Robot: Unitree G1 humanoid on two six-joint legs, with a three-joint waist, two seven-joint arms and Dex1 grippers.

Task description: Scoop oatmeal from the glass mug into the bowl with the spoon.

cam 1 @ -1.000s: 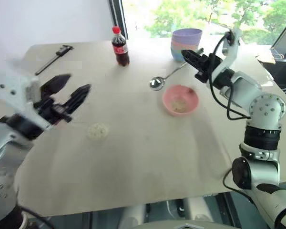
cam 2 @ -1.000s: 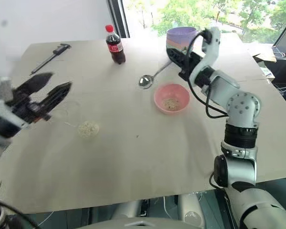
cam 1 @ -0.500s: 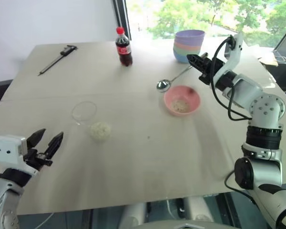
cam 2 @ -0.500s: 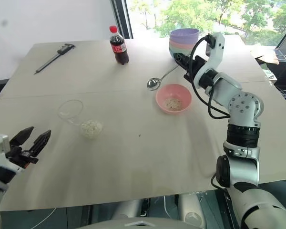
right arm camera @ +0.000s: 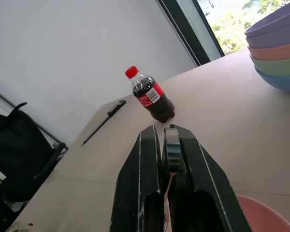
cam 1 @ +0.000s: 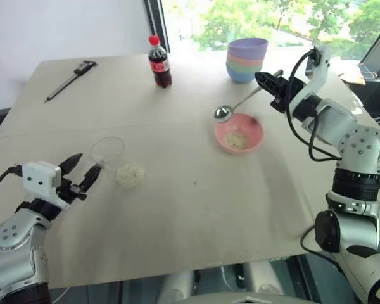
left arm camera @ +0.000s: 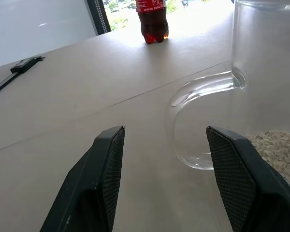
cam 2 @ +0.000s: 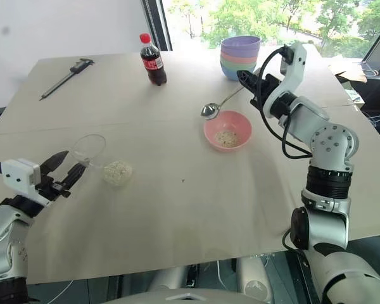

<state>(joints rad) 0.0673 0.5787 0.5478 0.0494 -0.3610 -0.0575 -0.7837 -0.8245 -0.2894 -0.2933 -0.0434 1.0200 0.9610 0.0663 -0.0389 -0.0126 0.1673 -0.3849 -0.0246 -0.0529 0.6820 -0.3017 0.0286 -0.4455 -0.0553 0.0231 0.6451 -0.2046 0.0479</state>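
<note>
L gripper [cam 1: 85, 172] sits low at the near-left table [cam 1: 196, 234] edge, jaws apart w/ nothing btwn them, tips aimed at the glass mug [cam 1: 107, 152]. In L wrist view the mug's clear handle loop [left arm camera: 198, 121] is just ahead of the black fingers [left arm camera: 106, 164], not touched. Mug stands upright; oatmeal [cam 1: 130, 174] lies in a pale clump inside it, at the bottom.

Further back, right of centre: pink bowl [cam 1: 239, 133] w/ a little oatmeal inside. Spoon [cam 1: 234, 106] hangs over the table just behind the bowl's far-left rim, scoop end low, thin handle slanting up to the R gripper [cam 1: 263, 80]. R gripper is clamped tight on the handle's end, jaws fully closed around it, held above the table.

Far side: stack of bowls [cam 1: 247, 59], purple on top, behind the R gripper; cola bottle [cam 1: 159, 62] w/ red cap upright near far-centre edge; dark caliper tool [cam 1: 69, 79] lying flat at far left.
</note>
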